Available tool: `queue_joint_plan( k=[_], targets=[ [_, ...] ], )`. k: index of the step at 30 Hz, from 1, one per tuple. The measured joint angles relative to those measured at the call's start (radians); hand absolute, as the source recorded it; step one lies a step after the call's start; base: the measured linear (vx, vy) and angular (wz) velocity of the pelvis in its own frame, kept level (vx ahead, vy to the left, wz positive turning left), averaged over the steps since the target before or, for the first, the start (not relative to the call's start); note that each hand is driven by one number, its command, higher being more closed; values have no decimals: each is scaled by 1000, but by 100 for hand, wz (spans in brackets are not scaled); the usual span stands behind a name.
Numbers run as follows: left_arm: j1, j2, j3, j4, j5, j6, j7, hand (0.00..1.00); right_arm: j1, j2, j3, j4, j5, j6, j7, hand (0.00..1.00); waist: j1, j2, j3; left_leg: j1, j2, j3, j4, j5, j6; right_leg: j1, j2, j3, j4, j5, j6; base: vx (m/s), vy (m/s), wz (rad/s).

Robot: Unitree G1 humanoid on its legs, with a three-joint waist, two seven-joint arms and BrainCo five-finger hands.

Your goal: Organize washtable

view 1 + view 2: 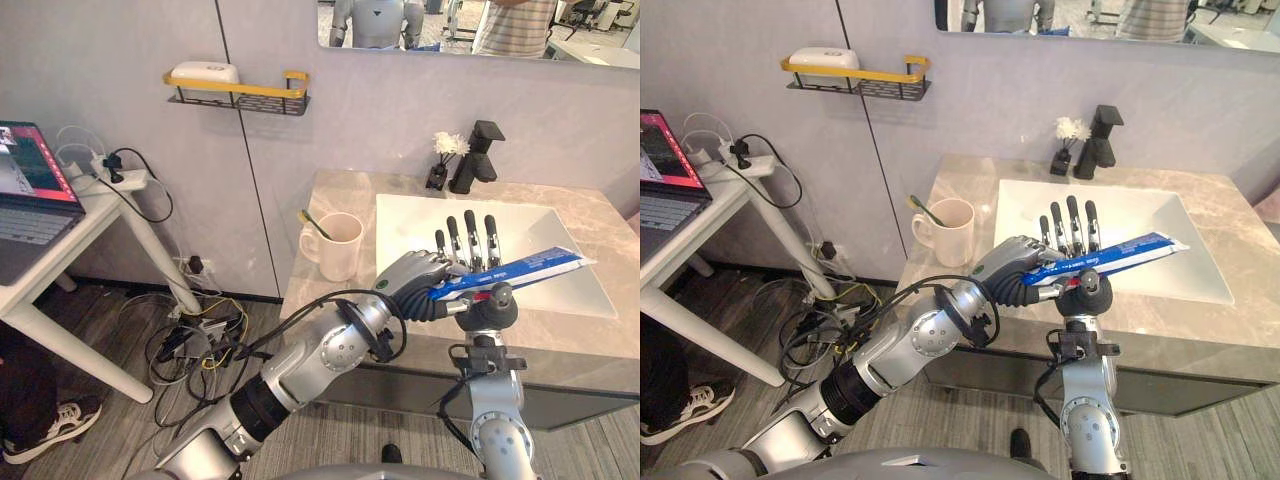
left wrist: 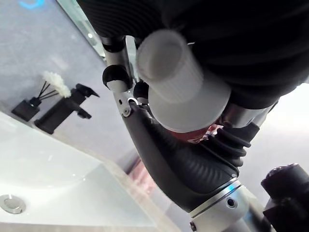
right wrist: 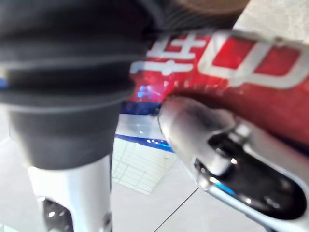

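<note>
Tube: blue, white and red tube (image 1: 530,268) held in the air over the front edge of the sink (image 1: 420,215), nearly level, its flat end out to my right and its cap end between my two hands
Cap: the white ribbed cap (image 2: 169,63) shows close up in the left wrist view, under the dark cover; in the head views it is hidden
Right robot hand (image 1: 490,308): comes straight up from below; its thumb (image 3: 193,125) presses on the red part of the tube but does not clamp it yet; the straight fingers (image 1: 470,235) standing behind the tube look to be this hand's, though the tube covers their bases
Left robot hand (image 1: 425,300): its dark cover meets the cap end from my left; whether it grips I cannot tell, as the tube and my right hand hide what lies beyond
Mug: white mug (image 1: 338,245) on the table (image 1: 340,190) left of the sink, a yellow-green handle (image 1: 312,224) leaning out, its lower end hidden inside
Tap: black tap (image 1: 478,155) behind the sink, a small reed bottle (image 1: 443,160) just beside it
Shelf: yellow-railed shelf (image 1: 240,97) on the wall, a white box (image 1: 205,72) on it
</note>
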Motion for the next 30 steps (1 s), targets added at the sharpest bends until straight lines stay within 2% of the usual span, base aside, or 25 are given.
queue_joint_plan(
  k=[20,21,30],
  targets=[
    [6,-14,-5,10,-1,-4,12,100,-29,2,1,-1,0,-27,-19,100,0,3,24,2,0,2,-2,0,0,0,0,3,0,0,1,0,0,0],
    [6,-15,-5,11,-1,-3,12,0,-29,3,0,-1,0,-27,-19,100,0,3,24,2,0,2,-2,0,0,0,0,3,0,0,1,0,0,0],
    [8,-10,-5,15,-3,-5,8,0,-29,1,-20,-1,-37,-28,-28,100,0,5,25,2,0,3,-2,0,0,0,0,3,0,0,1,0,0,0]
  ],
)
